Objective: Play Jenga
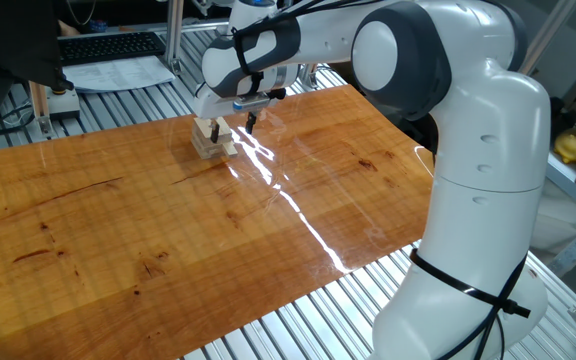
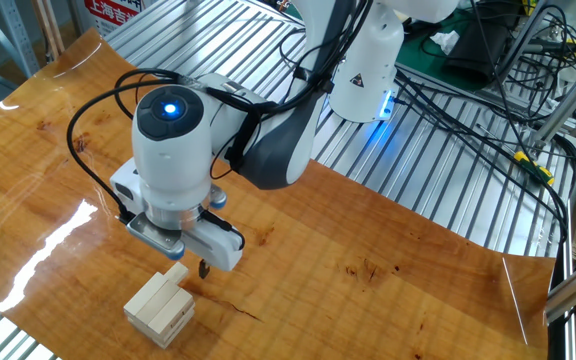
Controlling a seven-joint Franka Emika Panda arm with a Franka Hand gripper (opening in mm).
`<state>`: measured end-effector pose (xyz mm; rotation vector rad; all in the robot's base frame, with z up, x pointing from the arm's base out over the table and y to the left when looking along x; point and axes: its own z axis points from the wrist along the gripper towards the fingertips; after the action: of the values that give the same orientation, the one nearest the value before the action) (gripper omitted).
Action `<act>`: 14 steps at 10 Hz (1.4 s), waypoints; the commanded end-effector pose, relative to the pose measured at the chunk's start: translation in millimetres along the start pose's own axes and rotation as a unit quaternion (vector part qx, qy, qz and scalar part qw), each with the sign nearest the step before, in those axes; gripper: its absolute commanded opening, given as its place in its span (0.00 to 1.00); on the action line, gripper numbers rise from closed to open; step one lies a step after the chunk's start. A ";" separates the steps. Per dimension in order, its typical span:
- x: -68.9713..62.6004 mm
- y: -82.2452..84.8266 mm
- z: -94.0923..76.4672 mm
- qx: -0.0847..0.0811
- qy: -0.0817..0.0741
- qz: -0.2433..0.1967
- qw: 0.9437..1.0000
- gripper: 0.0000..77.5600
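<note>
The Jenga stack (image 1: 211,142) of pale wooden blocks stands on the wooden table near its far edge. In the other fixed view the Jenga stack (image 2: 158,306) is low, and one more matching block (image 2: 176,271) shows at its far side, right under the hand. My gripper (image 1: 234,126) hangs just above the stack's right side, open, with the dark fingers apart. One dark fingertip (image 2: 203,268) shows to the right of that block; the other is hidden by the hand. I cannot tell whether the block touches a finger.
The table (image 1: 148,220) is a glossy wooden board with strong glare streaks. Around it runs ribbed metal decking (image 2: 418,160) with cables. A keyboard and papers (image 1: 108,50) lie beyond the far edge. The robot's white base (image 1: 478,250) stands at the right side.
</note>
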<state>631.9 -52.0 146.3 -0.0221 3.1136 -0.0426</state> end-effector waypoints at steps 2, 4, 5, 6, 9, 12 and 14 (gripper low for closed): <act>-7.6 -12.6 31.7 0.003 0.011 0.001 1.000 1.00; -6.8 -12.9 34.8 0.002 0.013 0.000 1.000 1.00; -5.2 -13.5 40.7 0.002 0.013 -0.001 1.000 1.00; -3.3 -14.2 46.7 0.001 0.012 -0.002 1.000 1.00; -0.8 -15.2 53.6 -0.002 0.012 -0.002 1.000 1.00; -0.9 -14.9 53.6 0.001 0.011 -0.007 1.000 1.00; -1.2 -13.8 53.6 0.001 0.009 -0.001 1.000 1.00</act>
<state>633.6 -67.2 91.6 -0.0327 3.1368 -0.0452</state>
